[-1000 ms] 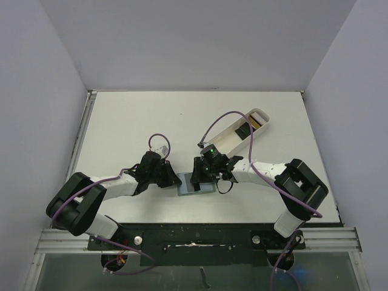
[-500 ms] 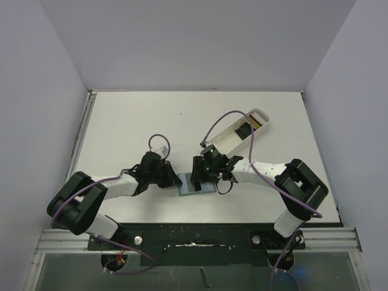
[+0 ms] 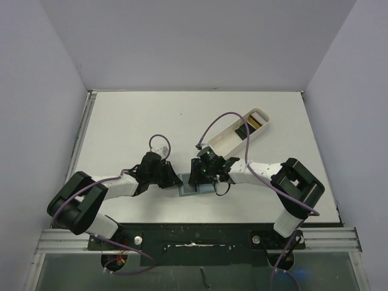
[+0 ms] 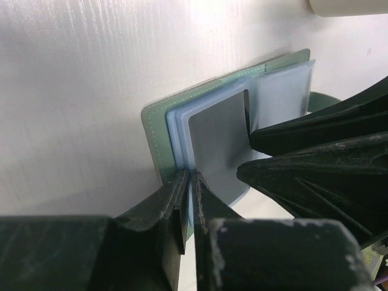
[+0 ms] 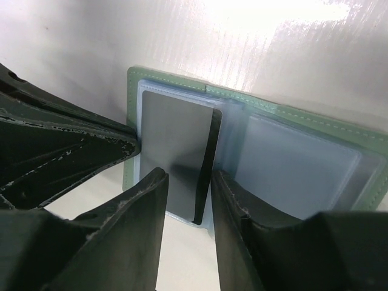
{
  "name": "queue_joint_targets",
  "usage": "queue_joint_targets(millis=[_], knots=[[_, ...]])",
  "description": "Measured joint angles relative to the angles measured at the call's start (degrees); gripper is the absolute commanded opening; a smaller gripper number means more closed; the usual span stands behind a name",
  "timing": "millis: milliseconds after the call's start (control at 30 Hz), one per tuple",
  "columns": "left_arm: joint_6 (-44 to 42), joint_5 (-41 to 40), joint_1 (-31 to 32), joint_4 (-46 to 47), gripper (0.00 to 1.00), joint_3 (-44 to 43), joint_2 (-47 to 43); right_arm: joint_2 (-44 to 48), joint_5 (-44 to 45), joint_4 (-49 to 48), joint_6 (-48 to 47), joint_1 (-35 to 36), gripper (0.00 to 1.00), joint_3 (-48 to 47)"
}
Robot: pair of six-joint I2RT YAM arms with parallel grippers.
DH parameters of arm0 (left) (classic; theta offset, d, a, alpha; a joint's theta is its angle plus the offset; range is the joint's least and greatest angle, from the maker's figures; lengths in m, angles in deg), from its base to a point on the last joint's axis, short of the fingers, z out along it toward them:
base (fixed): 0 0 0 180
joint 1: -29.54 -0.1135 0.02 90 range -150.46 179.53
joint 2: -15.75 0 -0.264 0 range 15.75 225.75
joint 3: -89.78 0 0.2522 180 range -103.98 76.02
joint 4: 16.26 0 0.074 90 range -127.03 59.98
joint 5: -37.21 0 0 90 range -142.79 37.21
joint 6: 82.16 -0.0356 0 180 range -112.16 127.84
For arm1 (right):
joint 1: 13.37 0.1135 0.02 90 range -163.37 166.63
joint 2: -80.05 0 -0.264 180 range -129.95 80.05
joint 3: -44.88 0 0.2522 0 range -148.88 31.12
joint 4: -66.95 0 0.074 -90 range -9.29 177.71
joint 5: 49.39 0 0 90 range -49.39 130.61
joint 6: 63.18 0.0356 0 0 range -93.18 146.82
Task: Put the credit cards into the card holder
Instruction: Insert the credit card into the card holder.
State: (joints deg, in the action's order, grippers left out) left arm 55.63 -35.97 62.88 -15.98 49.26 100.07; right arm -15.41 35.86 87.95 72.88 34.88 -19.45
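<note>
The grey-green card holder lies open at the table's front middle. In the left wrist view my left gripper is shut on the near edge of its bluish pocket leaves. A dark card sits partly in the left pocket. In the right wrist view that card has its right edge raised, between the parted fingers of my right gripper, which is open. In the top view the left gripper and right gripper meet over the holder. More black cards lie in the tray.
A long white oblong tray lies diagonally behind the right gripper, with a yellow-edged item at its far end. Grey walls stand on the left, right and back. The black base rail runs along the near edge.
My right gripper has shifted slightly left and nearer over the holder. The left gripper and the holder have stayed put.
</note>
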Motion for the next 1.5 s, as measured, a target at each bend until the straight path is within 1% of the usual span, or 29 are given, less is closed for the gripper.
queue_joint_targets(millis=[100,200,400,467,600,667,700,833,1000,1200,1300,1400,1500], knots=[[0.0,-0.02,0.0,0.0,0.08,0.0,0.0,-0.07,0.04,0.09,0.02,0.22,0.32,-0.02],[0.0,-0.02,0.0,-0.02,0.11,0.0,0.0,-0.07,0.2,0.15,0.04,0.22,0.32,-0.02],[-0.13,-0.07,0.11,-0.52,0.24,0.0,-0.66,-0.07,0.28,0.68,-0.48,0.52,0.47,-0.52],[-0.22,-0.15,0.15,-1.03,0.3,0.0,-1.38,0.09,0.31,0.87,-1.03,0.81,0.51,-0.85],[-0.66,-0.74,0.24,-3.08,0.44,-0.11,-2.95,1.62,1.05,2.45,-3.34,0.96,0.53,-0.9],[-0.94,-1.16,0.26,-4.44,0.56,-0.28,-4.2,2.95,2.27,4.37,-4.59,0.94,0.54,-1.33],[-1.07,-1.4,0.26,-5.09,0.59,-0.33,-4.98,3.58,3.02,5.57,-5.31,0.83,0.54,-1.9],[-1.75,-2.32,0.26,-8.83,0.61,-1.18,-9.53,6.64,5.35,8.76,-8.68,-1.49,0.54,-4.15],[-2.71,-3.17,0.24,-12.39,0.66,-3.82,-14.69,9.25,7.5,12.15,-14.91,-8.72,0.55,-7.58],[-5.53,-3.15,0.2,-16.55,0.67,-7.1,-17.35,8.98,15.67,16.06,-26.16,-16.28,0.55,-15.47],[-7.34,-3.08,0.15,-18.6,0.67,-7.93,-17.57,6.08,17.86,16.06,-31.39,-19.89,0.55,-20.26],[-9.49,-3.06,-0.02,-21.53,0.67,-9.01,-17.62,0.81,20.87,15.91,-36.79,-24.04,0.55,-25.29],[-11.23,-2.6,-0.2,-23.63,0.67,-10.58,-17.73,-3.65,23.54,16.0,-41.64,-27.15,0.55,-28.39]])
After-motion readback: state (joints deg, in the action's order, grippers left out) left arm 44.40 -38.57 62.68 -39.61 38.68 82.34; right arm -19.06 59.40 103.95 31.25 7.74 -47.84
